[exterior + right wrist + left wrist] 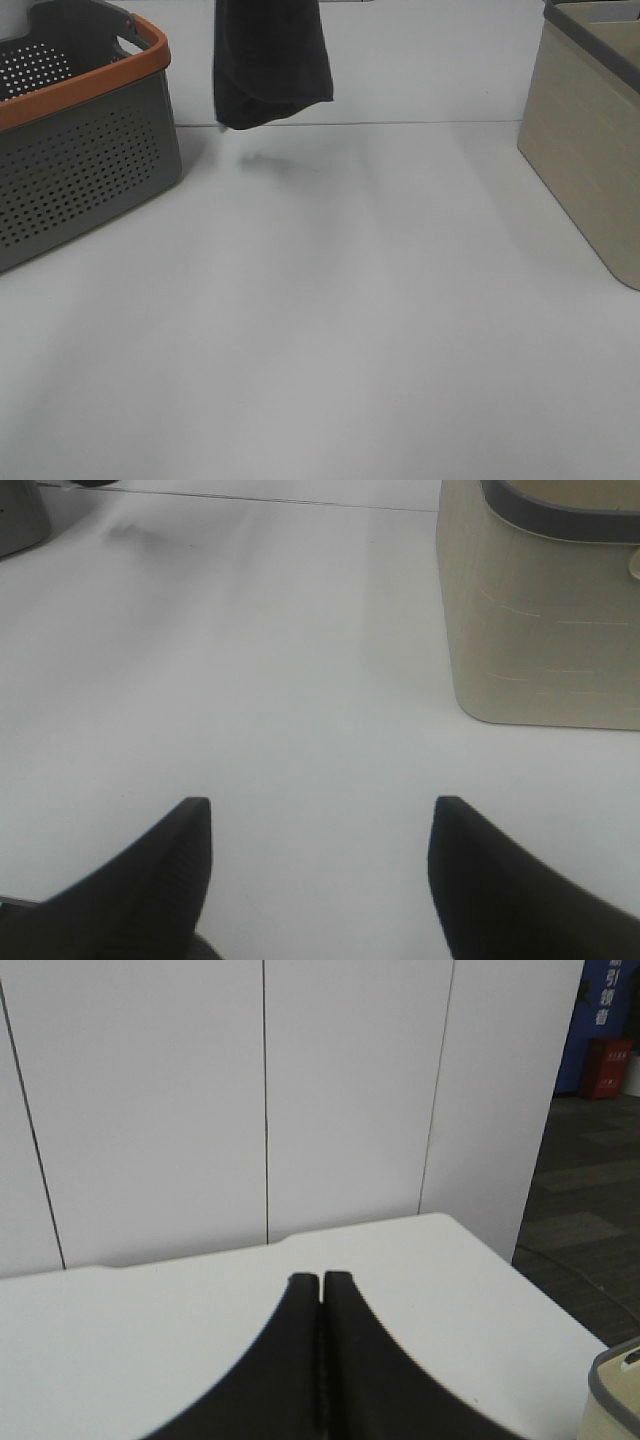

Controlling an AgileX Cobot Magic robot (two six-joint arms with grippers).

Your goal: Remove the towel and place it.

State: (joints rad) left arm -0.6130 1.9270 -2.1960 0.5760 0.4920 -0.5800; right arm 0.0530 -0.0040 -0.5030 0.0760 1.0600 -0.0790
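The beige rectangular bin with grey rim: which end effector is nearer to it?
Right. The right end effector, open, is low, just before the beige bin. The left end effector, shut, is raised; only the bin's corner shows there.

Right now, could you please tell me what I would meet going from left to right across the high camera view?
Grey basket with an orange rim → dark hanging towel → beige bin.

A tall blue banner (603,1000) beyond the white wall panels bears white Chinese characters, among them 引领者.
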